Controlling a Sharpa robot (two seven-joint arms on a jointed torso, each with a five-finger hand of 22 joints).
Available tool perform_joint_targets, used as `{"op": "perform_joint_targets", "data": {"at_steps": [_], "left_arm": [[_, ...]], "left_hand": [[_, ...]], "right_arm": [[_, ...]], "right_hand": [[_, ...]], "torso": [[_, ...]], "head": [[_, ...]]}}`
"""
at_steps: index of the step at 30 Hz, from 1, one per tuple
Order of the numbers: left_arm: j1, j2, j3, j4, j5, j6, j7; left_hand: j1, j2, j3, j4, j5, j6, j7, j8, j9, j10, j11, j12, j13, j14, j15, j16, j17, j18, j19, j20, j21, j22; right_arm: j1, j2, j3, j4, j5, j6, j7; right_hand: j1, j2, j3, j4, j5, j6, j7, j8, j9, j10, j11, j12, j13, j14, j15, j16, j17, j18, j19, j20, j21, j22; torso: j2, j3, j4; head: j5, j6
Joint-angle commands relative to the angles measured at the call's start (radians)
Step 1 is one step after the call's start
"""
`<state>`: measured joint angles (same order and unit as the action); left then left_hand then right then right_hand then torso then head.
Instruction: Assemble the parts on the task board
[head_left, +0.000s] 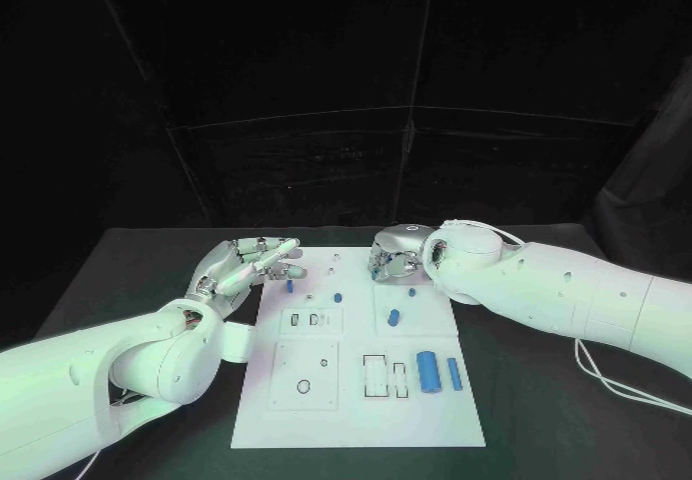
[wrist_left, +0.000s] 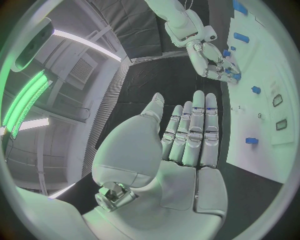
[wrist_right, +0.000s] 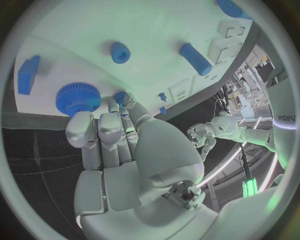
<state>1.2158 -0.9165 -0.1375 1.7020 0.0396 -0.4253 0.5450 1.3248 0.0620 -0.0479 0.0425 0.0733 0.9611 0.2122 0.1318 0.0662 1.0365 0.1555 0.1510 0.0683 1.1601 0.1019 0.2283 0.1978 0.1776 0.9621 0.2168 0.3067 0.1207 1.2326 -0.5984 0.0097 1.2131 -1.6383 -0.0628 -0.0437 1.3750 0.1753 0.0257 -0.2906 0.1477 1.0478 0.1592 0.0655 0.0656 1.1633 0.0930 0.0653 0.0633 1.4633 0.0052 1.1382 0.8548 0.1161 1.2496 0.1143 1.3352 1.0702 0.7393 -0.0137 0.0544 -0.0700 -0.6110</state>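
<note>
- L hand (head_left: 248, 264): hovers over the counter (head_left: 159, 262) just off the board's far-left edge, approx 10 o'clock from board centre. Fingers (wrist_left: 197, 131) straight and side by side, palm bare; holds nothing. Probably parked there so the R hand has room to work.
- Task board (head_left: 361, 420): white plate in mid counter, running 12 to 6 o'clock. Acts as the tray for the parts: cut-out slots and sockets in its mid and near sections, some of them look unfilled.
- Parts on board: large blue cylinder (head_left: 428, 370) w/ a slimmer blue bar (head_left: 454, 374) just beside it at approx 4 o'clock, lying flat, not slotted. Small blue pegs (head_left: 392, 318) nearer the centre; can't tell if seated.
- R hand (head_left: 400, 258): at far edge of board, approx 12–1 o'clock, palm down. R wrist view shows the fingers (wrist_right: 107, 127) curled down just next to a blue gear (wrist_right: 77, 98), tips at or by its rim. Can't tell if they actually grip it or just touch it. Looks like reaching for that gear.
</note>
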Motion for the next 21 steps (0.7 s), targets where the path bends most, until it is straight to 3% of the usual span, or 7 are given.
{"op": "perform_joint_targets", "data": {"at_steps": [1,8,12,18,21], "left_arm": [[0.002,0.000,0.001,-0.001,-0.007,0.017,-0.001],[0.003,-0.002,0.001,-0.001,-0.007,0.020,-0.003],[0.004,-0.003,0.001,0.000,-0.007,0.021,-0.003],[0.004,-0.001,0.001,0.001,-0.007,0.025,-0.004],[0.005,-0.001,0.001,0.004,-0.007,0.027,-0.005]], "left_hand": [[-0.006,0.006,0.001,-0.005,-0.001,-0.001,0.005,-0.006,-0.002,0.003,0.004,-0.006,-0.002,0.005,0.002,-0.006,0.002,0.006,0.006,-0.001,-0.003,-0.002],[-0.005,0.007,0.001,-0.006,-0.001,-0.001,0.005,-0.007,-0.002,0.002,0.005,-0.008,-0.002,0.005,0.003,-0.008,0.003,0.006,0.006,0.000,-0.005,-0.003],[-0.003,0.009,0.002,-0.009,-0.001,-0.001,0.005,-0.009,-0.001,0.002,0.005,-0.010,-0.002,0.004,0.003,-0.011,0.004,0.006,0.006,0.000,-0.007,-0.004],[-0.001,0.011,0.004,-0.011,0.000,0.000,0.004,-0.010,-0.001,0.002,0.005,-0.012,-0.001,0.004,0.003,-0.013,0.005,0.006,0.007,0.000,-0.009,-0.006],[0.000,0.012,0.004,-0.012,0.000,0.000,0.004,-0.010,-0.001,0.003,0.005,-0.013,-0.001,0.004,0.003,-0.015,0.006,0.006,0.007,0.000,-0.010,-0.007]], "right_arm": [[0.000,0.001,-0.001,0.000,-0.020,-0.023,-0.014],[-0.001,-0.008,-0.001,0.031,-0.018,-0.184,-0.016],[0.000,-0.006,0.000,0.038,-0.014,-0.250,-0.027],[0.004,0.030,0.000,0.009,-0.001,-0.303,-0.035],[0.006,0.053,0.000,-0.008,0.003,-0.312,-0.035]], "right_hand": [[-0.002,-0.002,0.011,0.000,-0.003,0.009,0.001,0.000,0.000,0.008,-0.002,-0.001,-0.001,0.012,-0.001,0.006,0.004,-0.015,0.008,-0.001,0.008,0.003],[-0.007,-0.015,0.065,0.000,-0.002,0.022,0.002,0.001,0.001,0.021,-0.002,-0.001,0.000,0.010,0.000,0.030,0.021,-0.020,0.018,0.000,0.028,0.032],[-0.020,-0.028,0.099,0.002,0.002,0.024,0.003,0.000,0.000,0.023,-0.002,-0.001,0.000,0.009,0.001,0.041,0.027,-0.021,0.020,0.001,0.036,0.042],[-0.051,-0.058,0.180,0.005,0.036,0.025,0.004,0.000,0.000,0.021,0.000,-0.001,0.000,0.003,0.003,0.051,0.023,-0.021,0.016,0.003,0.044,0.049],[-0.067,-0.073,0.214,0.007,0.037,0.025,0.005,0.000,0.000,0.021,0.000,-0.001,0.000,0.002,0.003,0.056,0.024,-0.022,0.017,0.004,0.048,0.054]], "torso": [[0.000,-0.0009,-0.0004],[0.000,-0.0014,-0.0002],[0.000,-0.0028,0.0011],[0.003,-0.0023,0.0043],[0.005,-0.0039,0.0084]], "head": [[-0.003,0.002],[0.001,0.007],[0.002,0.011],[0.005,0.011],[0.007,0.011]]}}
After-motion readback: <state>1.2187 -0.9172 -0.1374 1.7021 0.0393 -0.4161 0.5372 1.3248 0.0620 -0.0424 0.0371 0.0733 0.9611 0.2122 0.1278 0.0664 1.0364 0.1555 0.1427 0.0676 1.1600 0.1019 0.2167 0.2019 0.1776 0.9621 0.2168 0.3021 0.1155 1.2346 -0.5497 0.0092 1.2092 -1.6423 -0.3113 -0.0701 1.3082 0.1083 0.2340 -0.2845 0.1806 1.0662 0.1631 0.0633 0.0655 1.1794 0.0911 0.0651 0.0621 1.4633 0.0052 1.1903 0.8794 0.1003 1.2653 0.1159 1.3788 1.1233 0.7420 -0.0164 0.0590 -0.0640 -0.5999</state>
